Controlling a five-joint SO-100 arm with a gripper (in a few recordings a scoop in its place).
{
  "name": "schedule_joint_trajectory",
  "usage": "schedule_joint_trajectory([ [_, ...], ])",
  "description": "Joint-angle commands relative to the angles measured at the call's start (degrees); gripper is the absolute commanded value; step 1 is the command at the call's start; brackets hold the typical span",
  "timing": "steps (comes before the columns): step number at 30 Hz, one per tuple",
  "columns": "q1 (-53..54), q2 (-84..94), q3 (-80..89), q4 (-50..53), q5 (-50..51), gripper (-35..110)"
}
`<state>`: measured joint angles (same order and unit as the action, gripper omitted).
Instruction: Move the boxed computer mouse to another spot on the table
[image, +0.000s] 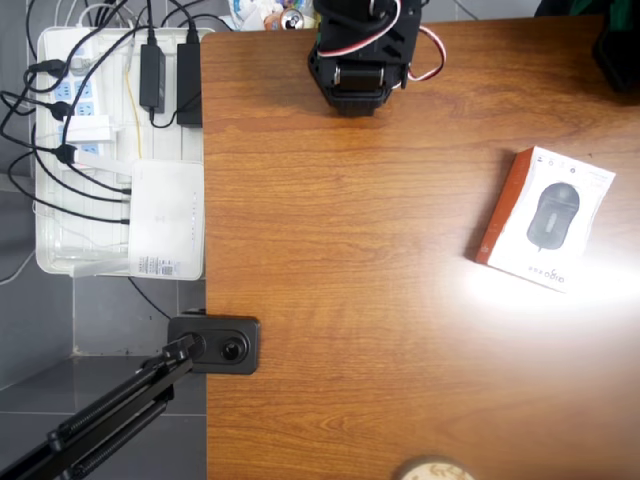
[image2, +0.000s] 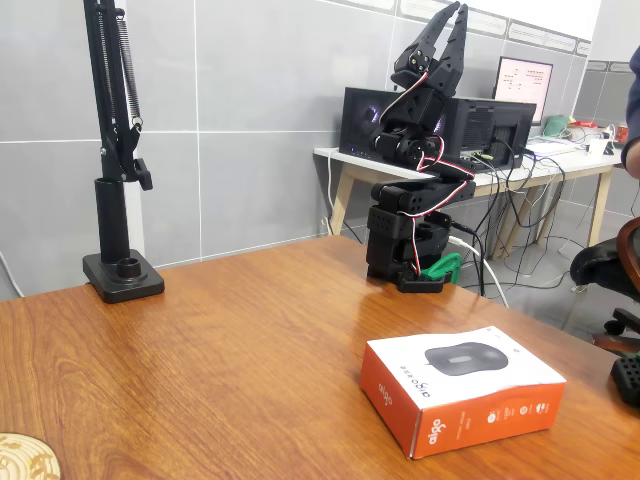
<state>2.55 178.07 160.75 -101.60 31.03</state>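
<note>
Gripper (image2: 452, 12) position: raised high above the arm base in the fixed view, pointing upward, well apart from every object on the table. The two fingers stand slightly parted at the tips and hold nothing; the gripper is released. In the overhead view the black arm (image: 360, 50) sits folded over its base at the top edge of the table (image: 350, 300), with red and white wires looping around it.

The boxed computer mouse (image: 545, 218) lies flat on the table, picture side up, near the right edge in the overhead view and slightly rotated against the table edges. Its orange-red side edge faces left in that view. In the fixed view the box (image2: 462, 388) rests in the foreground, in front of the arm base and apart from it, with the orange-red side facing the camera. Bright glare falls on the wood just below the box in the overhead view.

A white tray (image: 60, 255) of power strips, adapters and cables sits beside the left table edge. A black stand base (image: 215, 344) is clamped at the left edge; in the fixed view the stand (image2: 115, 200) rises at the back left. A round light-coloured coaster (image: 433, 470) lies at the bottom edge.
</note>
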Motion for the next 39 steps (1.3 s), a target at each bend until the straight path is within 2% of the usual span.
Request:
schedule_joint_trajectory([
  [1,0.2,0.1,-0.3,0.3,-0.4,0],
  [17,0.2,0.1,-0.3,0.3,-2.3,1],
  [28,0.2,0.1,-0.3,2.9,1.8,0],
  [30,0.0,0.1,-0.6,10.1,5.2,0],
  [32,-2.0,0.1,-5.2,22.9,10.8,0],
  [34,-7.2,0.1,-13.7,42.5,18.5,0],
  [36,-14.8,0.1,-24.7,67.6,24.0,0],
  [37,-19.7,-1.8,-29.2,76.2,27.9,0],
  [39,-27.8,-6.9,-35.6,85.4,32.8,0],
])
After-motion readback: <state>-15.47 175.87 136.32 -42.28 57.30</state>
